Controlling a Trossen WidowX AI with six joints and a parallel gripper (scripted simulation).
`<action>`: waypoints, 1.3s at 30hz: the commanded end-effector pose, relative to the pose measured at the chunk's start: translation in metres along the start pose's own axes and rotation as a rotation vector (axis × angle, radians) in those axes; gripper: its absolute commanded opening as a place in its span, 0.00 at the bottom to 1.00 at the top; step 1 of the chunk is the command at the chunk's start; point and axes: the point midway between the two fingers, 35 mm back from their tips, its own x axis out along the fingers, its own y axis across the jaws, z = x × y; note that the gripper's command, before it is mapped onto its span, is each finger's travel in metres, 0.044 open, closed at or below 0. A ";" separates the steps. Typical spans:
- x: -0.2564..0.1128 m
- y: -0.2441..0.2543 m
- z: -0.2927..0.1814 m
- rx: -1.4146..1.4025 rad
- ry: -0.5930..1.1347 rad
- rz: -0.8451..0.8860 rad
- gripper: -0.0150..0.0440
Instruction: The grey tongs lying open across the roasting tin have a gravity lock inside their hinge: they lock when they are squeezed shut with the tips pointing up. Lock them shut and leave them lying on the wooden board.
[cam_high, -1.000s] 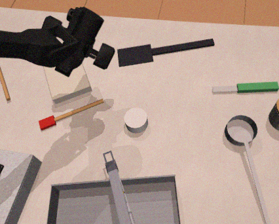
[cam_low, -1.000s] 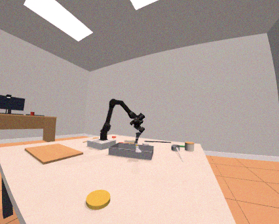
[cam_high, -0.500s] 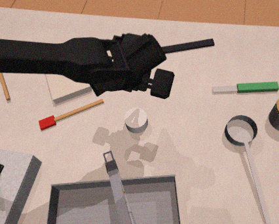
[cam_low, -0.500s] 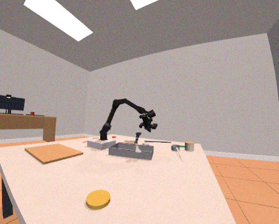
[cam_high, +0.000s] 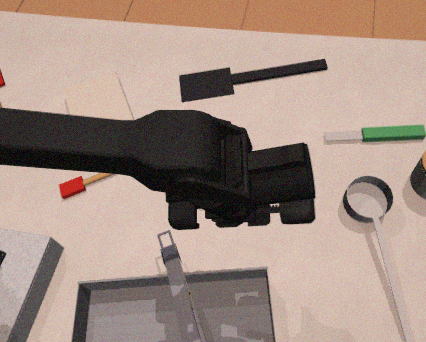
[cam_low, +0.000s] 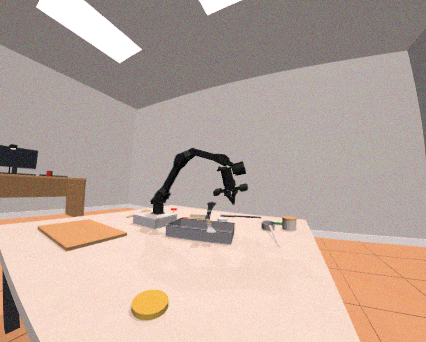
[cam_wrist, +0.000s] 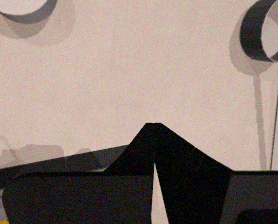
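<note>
The grey tongs (cam_high: 170, 254) (cam_low: 211, 209) lie across the roasting tin (cam_high: 120, 281) (cam_low: 200, 237). Their dark hinge block and small wire loop stick out past the tin's rim in the top view; the far ends of the arms are cut off there. The wooden board (cam_low: 82, 233) lies flat at the left in the exterior view, with nothing on it. My gripper (cam_low: 233, 202) (cam_wrist: 152, 130) is shut and empty, pointing down in the air above and beyond the tin, apart from the tongs. Its fingertips are hidden under its body in the top view.
The arm stands on a grey block (cam_high: 25, 272) (cam_low: 154, 220) beside the tin. A black spatula (cam_high: 206, 84), a green-handled tool (cam_high: 393, 133), a red-ended stick (cam_high: 72, 187), a long-handled round cup (cam_high: 350, 210) and a can (cam_low: 289, 223) lie around. A yellow disc (cam_low: 150, 303) is in front.
</note>
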 end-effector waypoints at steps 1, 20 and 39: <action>-0.026 0.000 -0.070 -0.177 0.133 0.090 0.00; -0.065 0.019 -0.147 -0.397 0.223 0.261 0.00; -0.045 0.021 -0.153 -0.396 0.222 0.262 0.00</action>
